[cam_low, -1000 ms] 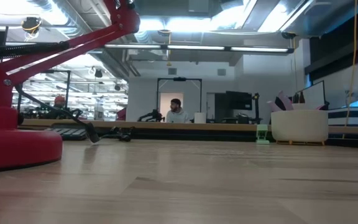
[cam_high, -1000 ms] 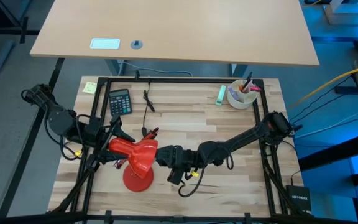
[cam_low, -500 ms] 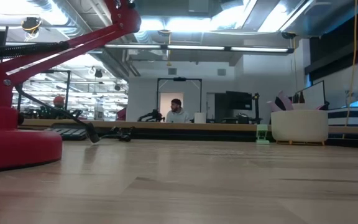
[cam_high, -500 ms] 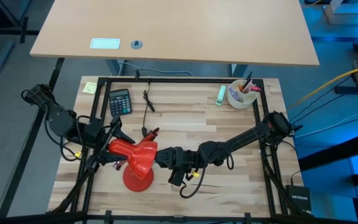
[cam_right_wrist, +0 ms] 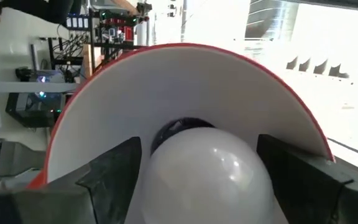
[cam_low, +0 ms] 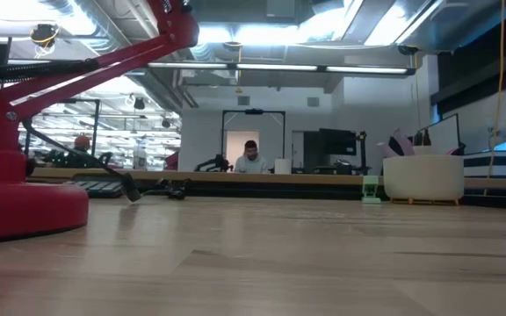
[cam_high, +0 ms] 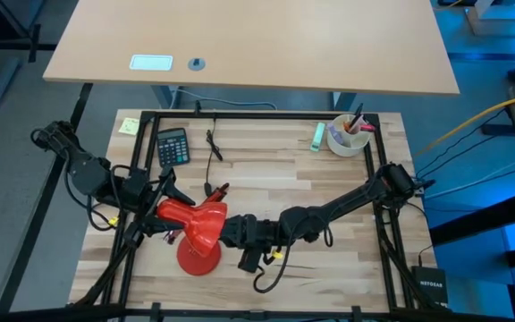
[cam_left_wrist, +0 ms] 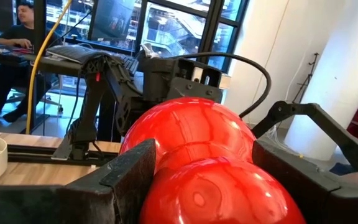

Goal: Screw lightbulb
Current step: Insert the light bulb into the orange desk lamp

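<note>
High view: You see the left gripper (cam_high: pixel 161 211) clamped on the neck of the glossy red desk lamp (cam_high: pixel 198 234), just behind its shade. The right gripper (cam_high: pixel 227 231) reaches in from the right to the shade's open mouth. A dark calculator (cam_high: pixel 173 146) and a white cup of pens (cam_high: pixel 348 136) sit well apart from the lamp, on the far side of the wooden table (cam_high: pixel 266 170).

Low view: You see only the lamp's round red base (cam_low: pixel 20 207) and its slanted arm; neither gripper shows.

Left wrist view: The 2 dark fingers (cam_left_wrist: pixel 126 171) press on either side of the red lamp head (cam_left_wrist: pixel 197 155).

Right wrist view: The small white rounded lightbulb (cam_right_wrist: pixel 205 168) sits between the 2 fingers (cam_right_wrist: pixel 114 165), inside the shade's white interior (cam_right_wrist: pixel 185 81), at the dark socket. The fingers flank the bulb closely; you cannot tell whether they grip it.
</note>
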Controlling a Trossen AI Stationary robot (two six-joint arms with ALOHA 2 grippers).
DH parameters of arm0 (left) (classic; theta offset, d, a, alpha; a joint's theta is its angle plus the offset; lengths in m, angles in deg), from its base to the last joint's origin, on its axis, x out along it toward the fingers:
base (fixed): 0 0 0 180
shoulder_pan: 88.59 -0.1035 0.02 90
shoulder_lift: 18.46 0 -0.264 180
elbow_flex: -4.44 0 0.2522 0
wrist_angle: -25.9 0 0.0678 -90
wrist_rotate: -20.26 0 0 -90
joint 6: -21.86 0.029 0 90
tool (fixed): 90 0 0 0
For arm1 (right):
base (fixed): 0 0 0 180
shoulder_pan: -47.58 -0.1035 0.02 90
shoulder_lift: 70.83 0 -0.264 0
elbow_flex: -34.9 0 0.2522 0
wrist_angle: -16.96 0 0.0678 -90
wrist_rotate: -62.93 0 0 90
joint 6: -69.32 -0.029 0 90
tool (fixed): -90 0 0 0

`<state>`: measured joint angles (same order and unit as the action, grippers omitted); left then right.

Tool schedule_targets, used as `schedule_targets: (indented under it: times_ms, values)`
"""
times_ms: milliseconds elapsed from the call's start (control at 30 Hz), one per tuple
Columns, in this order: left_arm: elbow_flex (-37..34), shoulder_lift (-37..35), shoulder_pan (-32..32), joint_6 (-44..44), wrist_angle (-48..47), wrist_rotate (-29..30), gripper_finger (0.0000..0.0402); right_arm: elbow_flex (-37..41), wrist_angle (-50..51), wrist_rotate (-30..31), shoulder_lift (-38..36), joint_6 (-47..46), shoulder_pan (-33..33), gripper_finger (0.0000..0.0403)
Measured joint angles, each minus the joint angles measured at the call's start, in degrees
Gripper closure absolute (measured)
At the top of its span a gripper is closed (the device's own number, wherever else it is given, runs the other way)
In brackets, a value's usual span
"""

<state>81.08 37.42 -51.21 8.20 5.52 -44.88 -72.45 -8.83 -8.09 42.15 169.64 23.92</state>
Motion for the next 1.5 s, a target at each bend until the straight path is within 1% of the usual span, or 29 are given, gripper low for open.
schedule_targets:
  times_ms: [133,300,467,533,667,767,967,1067,1167,1233,1333,1500]
  values:
    - [0.0,0.0,0.0,-0.12,-0.12,-0.08,0.0149,-0.33,0.49,2.6,0.33,0.45,-0.07,0.0083]
    - [0.0,-0.04,0.02,-0.23,-0.01,-0.4,0.0149,-0.38,-0.09,6.5,0.33,0.45,-1.71,0.0096]
    - [-0.02,-0.11,0.04,0.14,-0.15,-0.54,0.0149,-0.38,0.29,9.24,0.33,0.69,-1.63,0.0099]
    - [-0.02,-0.13,0.02,0.1,-0.25,-0.46,0.0149,-0.38,0.27,9.5,0.33,0.63,-1.57,0.0099]
    - [-0.02,-0.13,0.06,0.16,-0.18,-0.55,0.0149,-0.38,0.38,8.03,0.33,0.74,-1.6,0.01]
    - [0.0,-0.13,0.04,0.14,-0.21,-0.56,0.0149,-0.38,0.38,8.81,0.33,0.49,-1.57,0.0103]
    - [0.0,-0.13,0.04,0.12,-0.3,-0.48,0.0149,-0.37,0.52,8.96,0.33,-4.05,-1.53,0.0146]
    - [0.0,-0.13,0.04,0.33,-0.3,-0.46,0.0149,-0.36,0.54,8.89,0.33,-6.33,-1.53,0.0157]
    - [0.0,-0.15,0.04,0.28,-0.32,-0.37,0.0149,-0.33,0.57,8.9,0.33,-9.45,-1.51,0.0153]
    - [0.0,-0.15,0.04,0.28,-0.32,-0.33,0.0149,-0.33,0.45,8.49,0.33,-13.55,-1.49,0.0149]
    - [0.0,-0.15,0.04,0.36,-0.32,-0.35,0.0149,-0.33,0.17,8.1,0.33,-21.98,-1.5,0.0151]
    - [0.0,-0.15,0.04,1.6,-0.27,-0.65,0.0149,-0.38,-1.02,6.2,0.33,-40.48,-1.53,0.0166]
